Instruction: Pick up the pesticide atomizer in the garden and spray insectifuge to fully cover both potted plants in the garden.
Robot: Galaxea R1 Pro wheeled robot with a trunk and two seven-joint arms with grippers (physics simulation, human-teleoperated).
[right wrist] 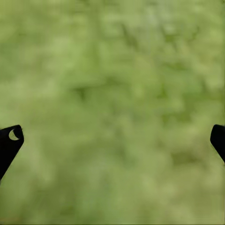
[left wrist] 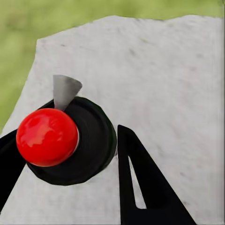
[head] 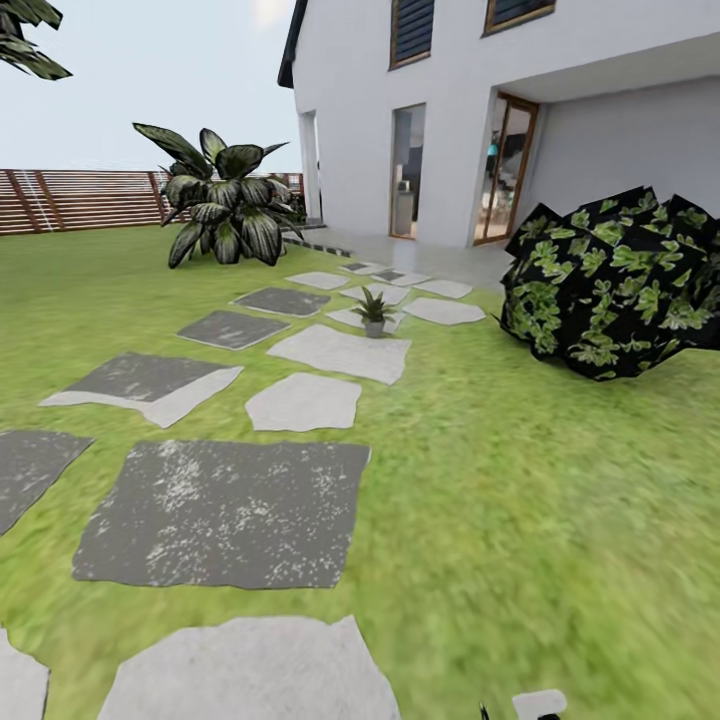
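The left gripper (left wrist: 70, 154) has its jaws closed around the pesticide atomizer (left wrist: 70, 140): in the left wrist view 1 black finger (left wrist: 140, 187) presses against the side of the atomizer's black body and the other black finger sits against the opposite side, with the glossy red ball top (left wrist: 46, 137) between them and the grey cone nozzle (left wrist: 63, 91) pointing away beyond the jaws. Under the jaws lies a pale stepping stone (left wrist: 154, 70), with a strip of lawn (left wrist: 28, 28) past its edge. The right gripper (right wrist: 112, 140) hangs with its jaws wide apart, 1 black tip at each side of the right wrist view, and nothing lies between them but blurred green grass (right wrist: 112, 93). In the head view the garden spreads out ahead: a path of dark and pale grey stepping stones (head: 225, 510) runs across the lawn (head: 540, 500) towards a white house (head: 450, 100). 1 potted plant (head: 374, 310), a small rosette of pointed green leaves in a little grey pot, stands on a pale stone far along the path, well apart from both sets of jaws. A big dark broad-leaved shrub (head: 225, 205) stands by the brown slatted fence (head: 80, 198), and a dark leafy bush (head: 615, 280) sits on the grass near the house.
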